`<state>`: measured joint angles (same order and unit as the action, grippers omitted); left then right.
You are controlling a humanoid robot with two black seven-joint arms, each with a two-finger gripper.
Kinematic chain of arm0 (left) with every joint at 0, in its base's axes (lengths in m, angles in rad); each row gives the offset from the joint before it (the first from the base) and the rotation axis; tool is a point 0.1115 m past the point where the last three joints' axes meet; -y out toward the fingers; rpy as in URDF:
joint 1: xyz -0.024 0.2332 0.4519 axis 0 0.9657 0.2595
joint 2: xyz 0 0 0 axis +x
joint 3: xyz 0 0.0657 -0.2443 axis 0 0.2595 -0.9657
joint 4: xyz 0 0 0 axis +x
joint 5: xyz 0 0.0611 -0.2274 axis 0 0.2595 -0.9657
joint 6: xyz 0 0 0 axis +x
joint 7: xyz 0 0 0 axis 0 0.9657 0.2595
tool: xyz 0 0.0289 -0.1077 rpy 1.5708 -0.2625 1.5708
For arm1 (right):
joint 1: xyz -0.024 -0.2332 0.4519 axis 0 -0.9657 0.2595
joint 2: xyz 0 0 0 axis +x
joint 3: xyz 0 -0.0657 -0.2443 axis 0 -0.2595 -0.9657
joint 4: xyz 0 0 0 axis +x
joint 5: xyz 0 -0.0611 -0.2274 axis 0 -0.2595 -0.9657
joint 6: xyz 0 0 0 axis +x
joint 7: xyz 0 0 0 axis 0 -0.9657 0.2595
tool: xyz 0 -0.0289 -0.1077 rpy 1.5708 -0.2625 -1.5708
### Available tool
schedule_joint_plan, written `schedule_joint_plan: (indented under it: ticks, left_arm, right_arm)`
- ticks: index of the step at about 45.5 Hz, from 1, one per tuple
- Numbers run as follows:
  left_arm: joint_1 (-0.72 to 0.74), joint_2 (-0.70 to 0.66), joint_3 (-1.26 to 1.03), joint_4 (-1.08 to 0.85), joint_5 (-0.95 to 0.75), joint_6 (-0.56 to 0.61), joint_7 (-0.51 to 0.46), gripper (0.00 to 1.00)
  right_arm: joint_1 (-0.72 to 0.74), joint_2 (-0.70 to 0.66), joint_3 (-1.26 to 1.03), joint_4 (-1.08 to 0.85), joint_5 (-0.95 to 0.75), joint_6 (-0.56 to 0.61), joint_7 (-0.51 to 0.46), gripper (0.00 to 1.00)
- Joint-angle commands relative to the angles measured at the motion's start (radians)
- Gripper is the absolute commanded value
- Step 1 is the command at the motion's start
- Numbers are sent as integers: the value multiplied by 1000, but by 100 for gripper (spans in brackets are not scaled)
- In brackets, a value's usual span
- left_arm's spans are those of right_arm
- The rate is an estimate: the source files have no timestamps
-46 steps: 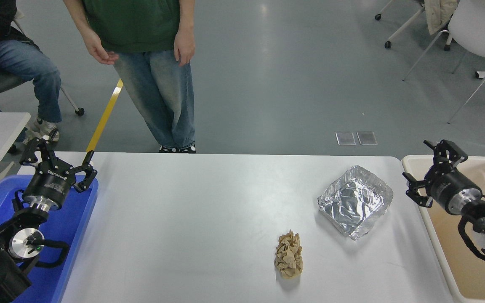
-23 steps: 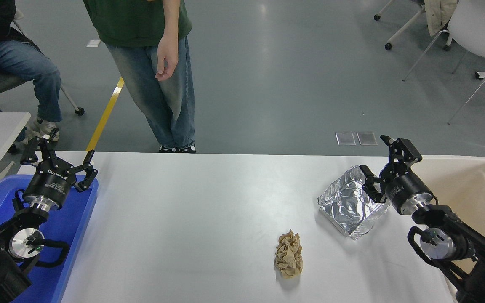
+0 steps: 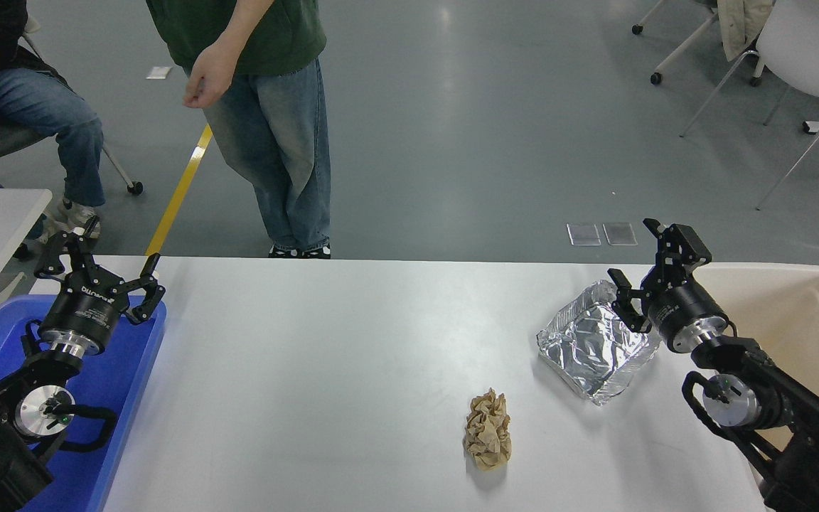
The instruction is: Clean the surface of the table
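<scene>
The table surface (image 3: 352, 370) is a wide white tabletop. On it lie a crumpled brown paper ball (image 3: 488, 429) near the front middle and a square silver foil tray (image 3: 598, 340) at the right. My right gripper (image 3: 635, 264) is open and empty, hovering over the far right edge of the foil tray. My left gripper (image 3: 100, 267) is open and parked over the blue plastic tray at the lower left.
A blue plastic tray (image 3: 132, 370) sits at the table's left edge. A beige bin (image 3: 815, 313) stands at the right edge. A person in a green top (image 3: 267, 107) stands at the far side; another sits at the top left (image 3: 18, 107).
My right gripper swung left from over the beige bin to the foil tray's far right edge, then rose slightly. The standing person turned and moved an arm. The left arm stayed still.
</scene>
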<state>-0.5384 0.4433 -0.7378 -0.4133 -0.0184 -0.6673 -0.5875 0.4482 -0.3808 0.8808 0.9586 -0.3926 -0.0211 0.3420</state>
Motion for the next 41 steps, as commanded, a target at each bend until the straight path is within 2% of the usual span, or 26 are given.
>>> schedule_joint_plan:
  ticks: [1,9,28,41]
  left_arm:
    - [0,0,0,1,0,-2,0,100]
    - [0,0,0,1,0,0,0,100]
    - [0,0,0,1,0,-2,0,100]
    - [0,0,0,1,0,-2,0,100]
  right_arm:
    - [-5,3,4,-4,-2,-78,2,100]
    - [-8,20,6,0,-3,-135,34,100]
    - [-6,68,73,-11,14,-206,32,100]
    - [-10,68,72,3,17,-233,-17,100]
